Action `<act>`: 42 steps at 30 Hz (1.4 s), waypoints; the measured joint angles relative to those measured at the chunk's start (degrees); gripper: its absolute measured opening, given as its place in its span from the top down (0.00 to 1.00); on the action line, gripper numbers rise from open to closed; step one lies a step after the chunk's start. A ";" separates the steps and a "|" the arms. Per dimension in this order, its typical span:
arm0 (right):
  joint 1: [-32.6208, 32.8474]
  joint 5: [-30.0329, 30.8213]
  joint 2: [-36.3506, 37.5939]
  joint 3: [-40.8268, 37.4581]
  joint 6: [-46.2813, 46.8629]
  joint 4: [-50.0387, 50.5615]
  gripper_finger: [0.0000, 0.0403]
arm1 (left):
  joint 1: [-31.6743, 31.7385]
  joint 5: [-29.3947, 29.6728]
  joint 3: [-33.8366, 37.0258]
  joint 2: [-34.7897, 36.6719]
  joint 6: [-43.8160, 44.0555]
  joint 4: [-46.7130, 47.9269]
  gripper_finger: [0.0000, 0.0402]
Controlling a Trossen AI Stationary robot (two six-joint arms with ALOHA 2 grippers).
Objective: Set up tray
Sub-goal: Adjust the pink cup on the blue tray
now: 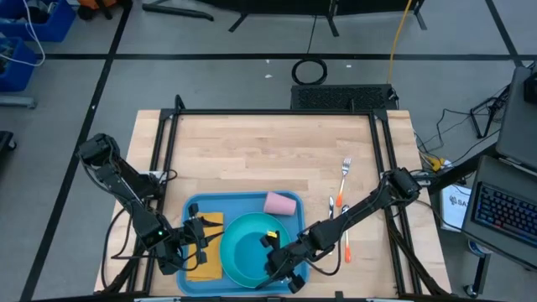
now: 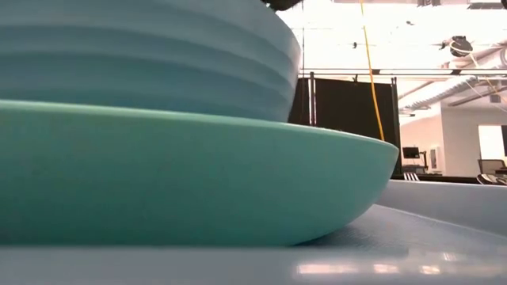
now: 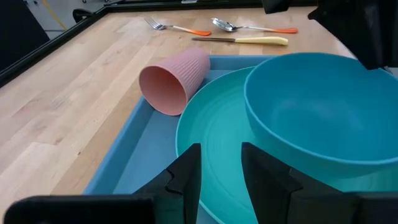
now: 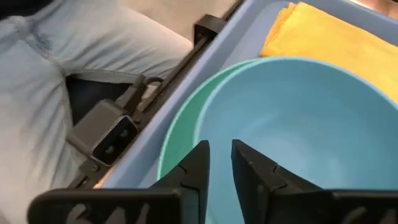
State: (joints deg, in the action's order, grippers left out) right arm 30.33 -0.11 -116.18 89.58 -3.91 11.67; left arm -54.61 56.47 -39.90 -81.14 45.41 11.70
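Note:
The blue tray (image 1: 243,204) lies at the table's near edge. On it are an orange napkin (image 1: 208,225) at the left, a turquoise plate (image 3: 211,130) with a blue bowl (image 3: 317,112) standing in it, and a pink cup (image 3: 174,78) on its side in the far right corner. My left gripper (image 3: 221,165) hovers open over the tray's left part, pointing at the plate's rim. My right gripper (image 4: 221,165) stands with its fingers a little apart over the bowl's near right rim (image 4: 177,134). Nothing shows between them.
A fork (image 3: 177,28), a spoon (image 3: 249,27) and a yellow-handled knife (image 3: 249,40) lie on the bare wood right of the tray. A person's leg in jeans (image 4: 62,62) stands by the table's near edge. Bare tabletop stretches beyond the tray.

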 joint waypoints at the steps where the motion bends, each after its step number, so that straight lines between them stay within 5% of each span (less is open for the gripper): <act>1: 0.00 0.21 0.06 0.00 0.05 0.42 0.83 | 0.00 0.00 0.00 0.00 -0.01 0.00 0.70; 15: -6.30 1.02 10.28 -0.03 2.60 6.22 0.79 | 0.00 -0.54 0.00 0.00 -0.99 -0.01 0.70; 24: -17.73 -12.42 10.90 2.61 7.86 21.28 0.78 | 0.00 -1.03 0.00 0.00 -2.96 -0.04 0.70; 32: -20.56 -17.90 3.55 16.61 5.16 36.82 0.77 | 0.42 -0.94 0.00 0.00 -4.43 -0.09 0.70; 42: -23.56 -19.61 -7.51 31.16 -1.60 52.77 0.62 | 3.06 -4.81 0.00 0.02 -7.46 -2.44 0.70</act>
State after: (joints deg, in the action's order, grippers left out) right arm 6.77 -19.73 -123.69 120.74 -5.52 64.44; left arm -51.55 51.66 -39.90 -81.12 37.94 9.27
